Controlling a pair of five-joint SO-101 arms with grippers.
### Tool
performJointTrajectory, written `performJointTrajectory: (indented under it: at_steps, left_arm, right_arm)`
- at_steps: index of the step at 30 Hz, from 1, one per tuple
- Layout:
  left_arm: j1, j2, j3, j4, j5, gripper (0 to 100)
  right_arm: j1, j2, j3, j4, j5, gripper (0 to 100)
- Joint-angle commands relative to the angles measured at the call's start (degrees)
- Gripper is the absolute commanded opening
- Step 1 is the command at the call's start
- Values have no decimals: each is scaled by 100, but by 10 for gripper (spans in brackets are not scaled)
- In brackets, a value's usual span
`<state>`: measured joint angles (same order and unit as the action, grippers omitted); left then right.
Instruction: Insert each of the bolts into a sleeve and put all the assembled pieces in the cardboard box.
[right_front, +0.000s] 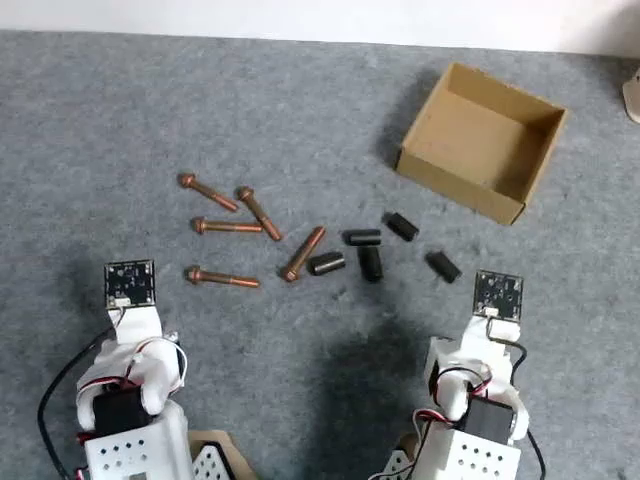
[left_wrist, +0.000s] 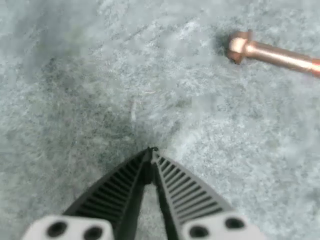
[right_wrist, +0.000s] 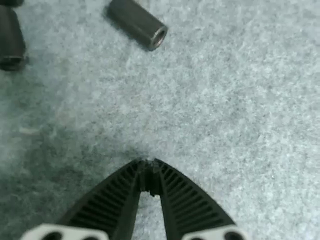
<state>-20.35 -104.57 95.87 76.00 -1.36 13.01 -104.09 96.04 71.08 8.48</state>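
a: how does the left gripper stand?
b: its ribbed fingers meet at the tips with nothing between them. it hangs over the grey desk near the front edge, on the left side.
a: anything close to it?
b: one copper bolt lies just ahead of it, flat, with its flanged head toward the desk's left edge. the gripper and the bolt are apart.
a: and the right gripper?
b: same story: tips pressed together, gripping nothing, near the front edge on the right side. a black sleeve lies on its side just ahead, its open bore showing. a second sleeve lies near that one, not touching it.
a: where are the other bolts?
b: loose, left of the desk's middle. a slanted bolt lies farthest back, another slanted bolt just beside it, and a level bolt below those two. a fifth bolt leans toward the sleeves.
a: the remaining sleeves?
b: right of the middle. one sleeve lies just beside that fifth bolt; i cannot tell whether they touch. another sleeve and a last sleeve lie farther back.
a: the cardboard box?
b: toward the far right corner, open top up, turned askew to the desk's edges, apart from the sleeves.
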Motion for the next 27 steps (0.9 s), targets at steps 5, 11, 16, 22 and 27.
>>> performJointTrajectory:
  at_steps: [5,11,16,22,27]
  left_arm:
    - [1552,-22,75,-211,9,7]
    - [1525,-22,-136,9,26,7]
    - [1490,-22,-171,-18,360,7]
    - [743,-22,-180,-18,387,7]
    - [286,-13,-330,35,352,7]
  right_arm:
    - [-769,-66,646,4,9,5]
    - [-787,-66,646,4,0,5]
    - [-787,-66,646,-4,0,5]
    - [-787,-66,646,-4,0,5]
    - [-769,-66,646,-4,0,5]
